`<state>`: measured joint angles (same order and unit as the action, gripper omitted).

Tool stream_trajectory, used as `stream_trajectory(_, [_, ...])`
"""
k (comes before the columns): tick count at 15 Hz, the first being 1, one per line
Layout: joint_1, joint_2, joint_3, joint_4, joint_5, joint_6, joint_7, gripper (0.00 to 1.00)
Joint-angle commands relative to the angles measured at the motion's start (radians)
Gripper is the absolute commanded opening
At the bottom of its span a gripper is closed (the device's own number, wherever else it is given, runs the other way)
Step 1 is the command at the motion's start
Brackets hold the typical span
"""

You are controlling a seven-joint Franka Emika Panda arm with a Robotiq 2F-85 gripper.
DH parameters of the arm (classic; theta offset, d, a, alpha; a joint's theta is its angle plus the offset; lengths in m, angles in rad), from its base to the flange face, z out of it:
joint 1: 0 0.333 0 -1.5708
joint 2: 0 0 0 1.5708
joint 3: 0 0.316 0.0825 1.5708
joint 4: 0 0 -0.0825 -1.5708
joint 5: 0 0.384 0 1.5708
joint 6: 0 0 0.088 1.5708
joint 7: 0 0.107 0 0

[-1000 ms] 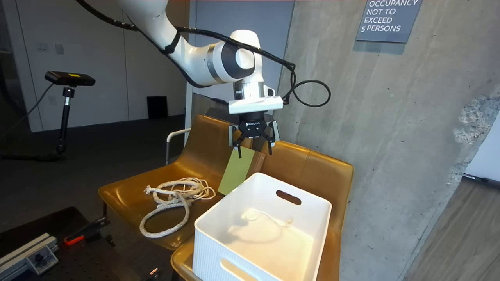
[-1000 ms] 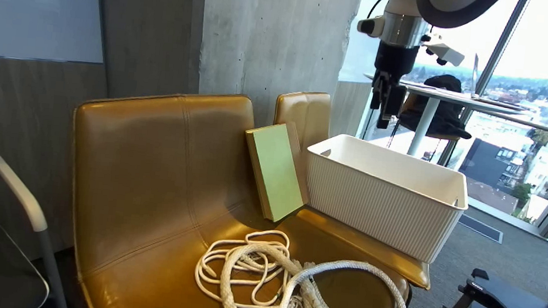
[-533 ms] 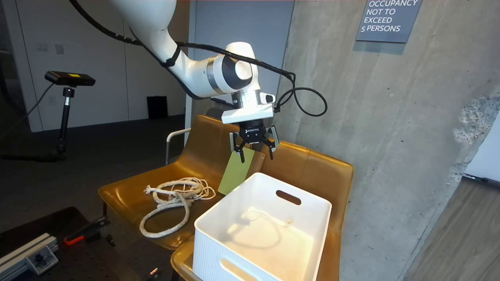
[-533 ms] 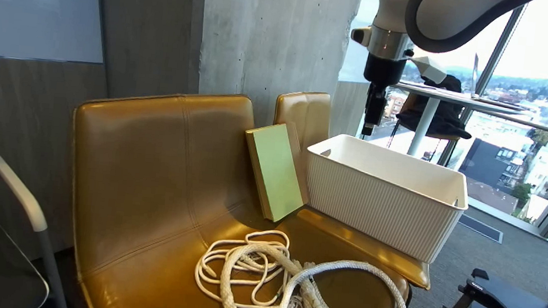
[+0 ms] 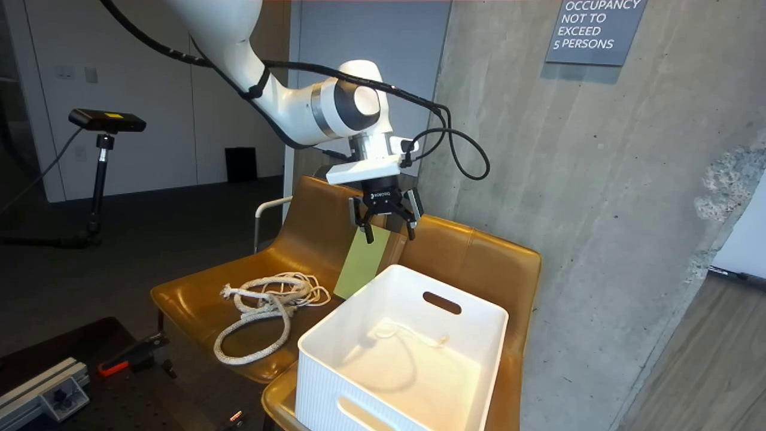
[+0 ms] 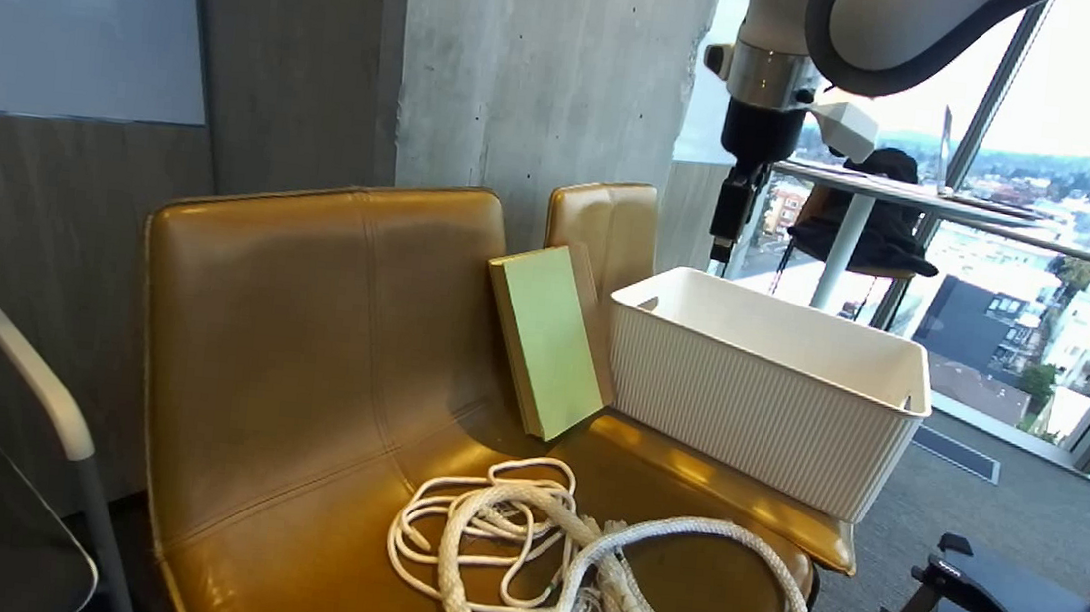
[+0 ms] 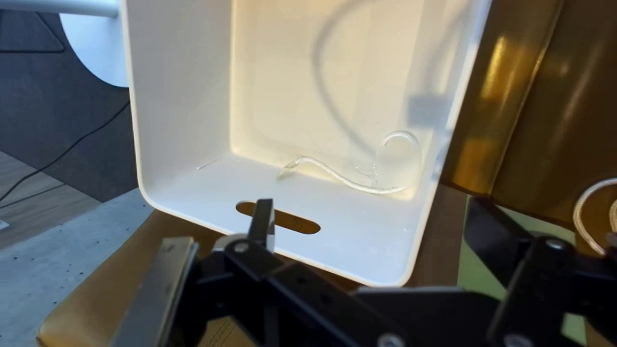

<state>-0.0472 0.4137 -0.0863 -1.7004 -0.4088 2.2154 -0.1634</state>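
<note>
White bin (image 6: 755, 406): stands on a chair (image 5: 491, 263) seat, open side up; a push on its wall could slide or tip it.
Hand (image 5: 390, 238): spread wide with nothing between its fingers, hanging above the bin's end by the chair backs; you see it touching nothing.
End rim (image 5: 446, 285): in the wrist view one finger overlaps this end wall, so coming straight down could jam you on the rim and shove the bin.
Short cord (image 7: 337, 176): lies inside, by the foot of that wall; pale on pale, it may fool your depth and leave you pinching air.
Curved shadow (image 7: 319, 72): falls beside the cord; you might take it for more cord.
Green book (image 6: 551, 347): leans tilted just beside the bin, overlapped by the other finger in the wrist view; brushing it could topple it.
Black cable (image 5: 392, 89): loops loose by the wrist (image 5: 368, 143); a wide turn might snag it on a chair back.
</note>
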Motion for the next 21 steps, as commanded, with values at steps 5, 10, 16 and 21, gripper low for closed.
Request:
stream_trajectory(5, [0.004,-0.004,-0.003,0.002,0.002,-0.006,0.003,1.0])
stream_trajectory(10, [0.041,0.003,0.02,-0.078,0.026,0.069,0.087,1.0])
stream_trajectory(16, [0.027,0.053,-0.045,-0.051,0.008,0.149,0.203,1.0])
stream_trajectory(21, [-0.02,0.125,-0.062,0.04,0.033,0.146,0.18,1.0])
